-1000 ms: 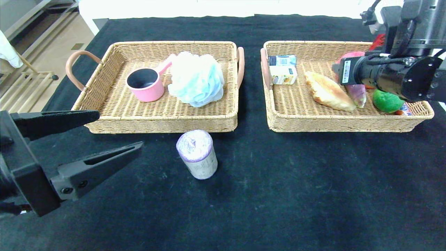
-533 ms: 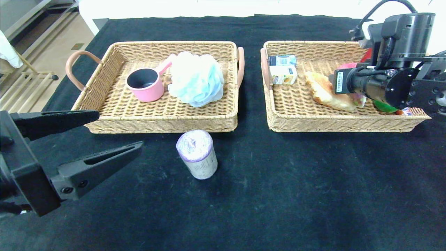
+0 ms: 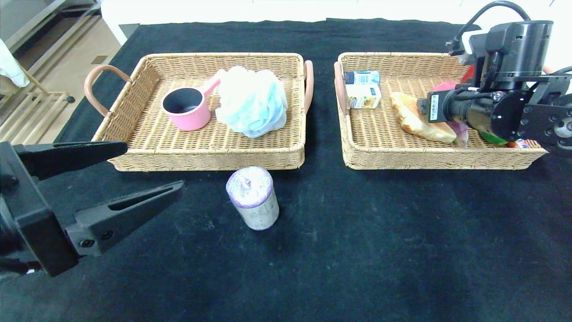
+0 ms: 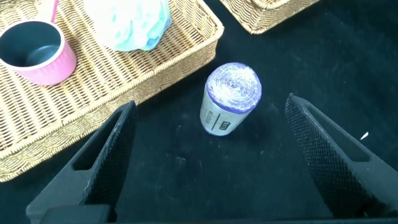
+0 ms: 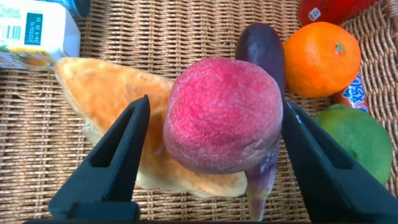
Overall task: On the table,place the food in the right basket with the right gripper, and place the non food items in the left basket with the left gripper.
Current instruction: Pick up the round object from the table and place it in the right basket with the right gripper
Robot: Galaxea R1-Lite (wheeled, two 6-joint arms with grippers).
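In the right wrist view the pink-red peach (image 5: 224, 115) rests on the croissant (image 5: 106, 87) and the eggplant (image 5: 264, 50) inside the right basket (image 3: 438, 161). My right gripper (image 5: 217, 106) straddles the peach, open, with a gap at one finger. In the head view the right wrist covers most of this food. The grey-labelled roll (image 3: 254, 197) with a purple end stands on the table (image 3: 357, 246) before the left basket (image 3: 205, 163), which holds the pink pan (image 3: 185, 107) and blue puff (image 3: 252, 100). My left gripper (image 3: 154, 166) hovers open, left of the roll (image 4: 231, 98).
The right basket also holds an orange (image 5: 321, 59), a green lime (image 5: 351, 140), a red can (image 5: 329, 9) and a small carton (image 3: 363, 95). The table's left edge drops to the floor (image 3: 67, 67).
The right arm has sunk lower into the right basket and shifted left. Its fingers have spread away from the peach. The left arm and the roll have not moved.
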